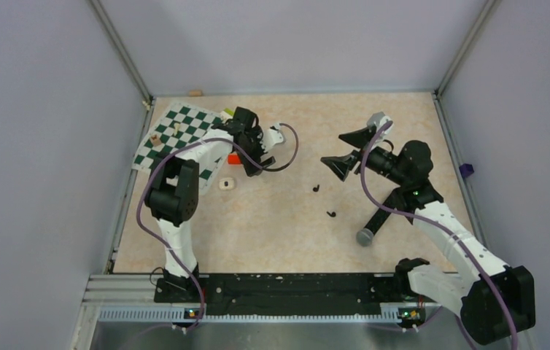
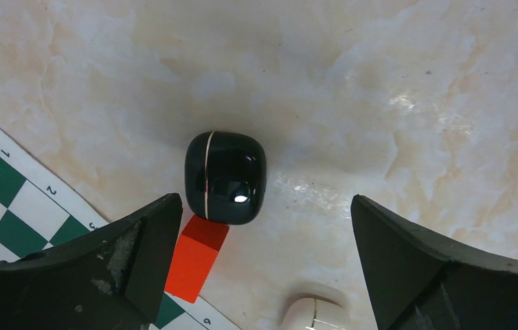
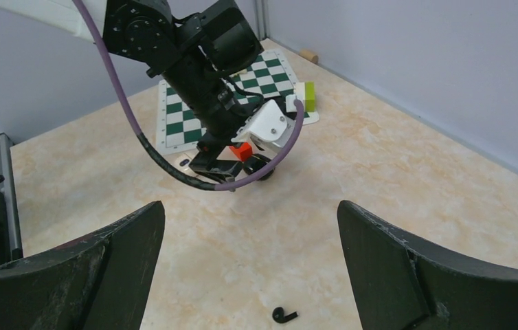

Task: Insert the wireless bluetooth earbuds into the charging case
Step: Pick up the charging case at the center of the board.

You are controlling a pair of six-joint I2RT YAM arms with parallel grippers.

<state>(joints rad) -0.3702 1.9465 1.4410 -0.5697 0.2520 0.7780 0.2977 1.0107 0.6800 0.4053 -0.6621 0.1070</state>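
Note:
The charging case (image 2: 225, 177) is a glossy black rounded case lying shut on the table, just ahead of my left gripper (image 2: 265, 203), which hovers over it open and apart from it. In the top view the left gripper (image 1: 257, 149) covers the case. Two tiny black earbuds (image 1: 316, 188) (image 1: 331, 214) lie loose at mid-table. My right gripper (image 1: 334, 149) hangs open above and beyond the nearer earbud (image 3: 284, 315), which shows low between its fingers (image 3: 132, 240). Nothing is held by either gripper.
An orange-red block (image 2: 198, 256) touches the case's near side on the edge of a green chessboard mat (image 1: 177, 135). A cream-white round object (image 1: 225, 184) lies nearby. A black microphone (image 1: 374, 226) with a grey head lies by the right arm. A green block (image 3: 309, 96) sits on the mat.

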